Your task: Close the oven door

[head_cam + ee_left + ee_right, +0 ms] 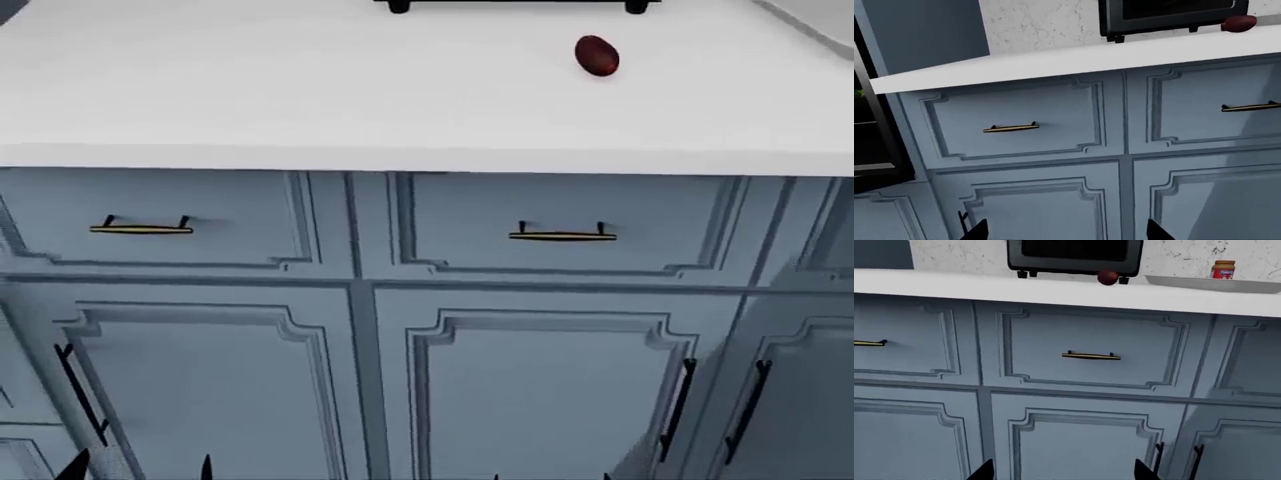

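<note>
**Oven door off at the far left, both arms idle at the cabinets**

Far left first: the left wrist view catches a dark glossy slab with a grey edge strip (874,125), likely the oven door, only a sliver showing beside the blue cabinets. How far it hangs open I cannot tell. The head view misses it entirely.

Moving right, the left pincer (1061,231) shows just two dark fingertips spread wide, empty, facing a drawer with a brass handle (1011,128). Above runs the white worktop (267,90), with the small footed toaster oven (1074,257) at the back and a dark red round object (597,56) in front of it; what it is I cannot tell.

Further right, the right pincer (1062,471) is also spread and holding nothing, pointed at the next drawer along. A jar (1222,270) stands on a plate at the far right.

My read: this is the approach step, nothing touched yet. Next calls for turning or rolling left to bring the door into view, then getting a pincer against it to push.
</note>
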You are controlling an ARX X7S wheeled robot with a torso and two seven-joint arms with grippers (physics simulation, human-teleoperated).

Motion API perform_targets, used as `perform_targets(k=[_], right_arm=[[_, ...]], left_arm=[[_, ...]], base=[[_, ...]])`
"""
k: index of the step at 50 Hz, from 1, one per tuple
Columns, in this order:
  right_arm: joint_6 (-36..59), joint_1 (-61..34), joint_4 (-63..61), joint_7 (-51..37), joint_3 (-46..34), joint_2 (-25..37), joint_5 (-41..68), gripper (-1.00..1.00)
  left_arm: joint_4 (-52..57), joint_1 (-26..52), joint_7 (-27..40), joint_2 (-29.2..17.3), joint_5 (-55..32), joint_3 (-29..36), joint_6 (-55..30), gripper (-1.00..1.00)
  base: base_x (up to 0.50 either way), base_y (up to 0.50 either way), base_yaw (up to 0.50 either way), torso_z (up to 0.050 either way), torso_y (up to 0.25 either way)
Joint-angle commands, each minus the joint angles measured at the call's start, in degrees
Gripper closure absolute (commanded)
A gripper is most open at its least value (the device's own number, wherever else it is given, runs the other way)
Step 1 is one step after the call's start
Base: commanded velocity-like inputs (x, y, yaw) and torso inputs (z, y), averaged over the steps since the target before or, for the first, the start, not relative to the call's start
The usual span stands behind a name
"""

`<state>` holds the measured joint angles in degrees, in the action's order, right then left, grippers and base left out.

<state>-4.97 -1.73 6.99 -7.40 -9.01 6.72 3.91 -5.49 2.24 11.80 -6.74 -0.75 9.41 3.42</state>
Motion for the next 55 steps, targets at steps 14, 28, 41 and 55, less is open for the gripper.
perform_targets(k=[14, 28, 41, 55], right_arm=[[-1.01, -0.74, 1.54, -1.00, -1.52, 0.90, 0.59, -1.00], [-1.90, -0.60, 2.22, -1.90, -2.29, 1.25, 0.51, -1.00], [-1.70, -0.83, 2.19, -2.45, -2.92, 1.75, 0.63, -1.00], [-2.07, -1.19, 2.89, -2.72, -3.24, 2.05, 1.45, -1.00]], left_arm=[[-0.36, 0.67, 1.31, -1.00, -0.47, 1.40, 0.27, -1.00], [-1.09, 0.42, 1.82, -1.41, -0.81, 2.19, 1.13, -1.00], [-0.47, 0.55, 2.38, -1.71, -0.74, 3.15, 0.47, -1.00], [-1.27, 0.95, 3.02, -1.97, -1.02, 3.60, 0.66, -1.00]], base=[[-0.04, 0.27, 0.00, 0.000, 0.000], [-0.04, 0.27, 0.00, 0.000, 0.000], [-0.04, 0.27, 0.00, 0.000, 0.000], [-0.08, 0.27, 0.00, 0.000, 0.000]])
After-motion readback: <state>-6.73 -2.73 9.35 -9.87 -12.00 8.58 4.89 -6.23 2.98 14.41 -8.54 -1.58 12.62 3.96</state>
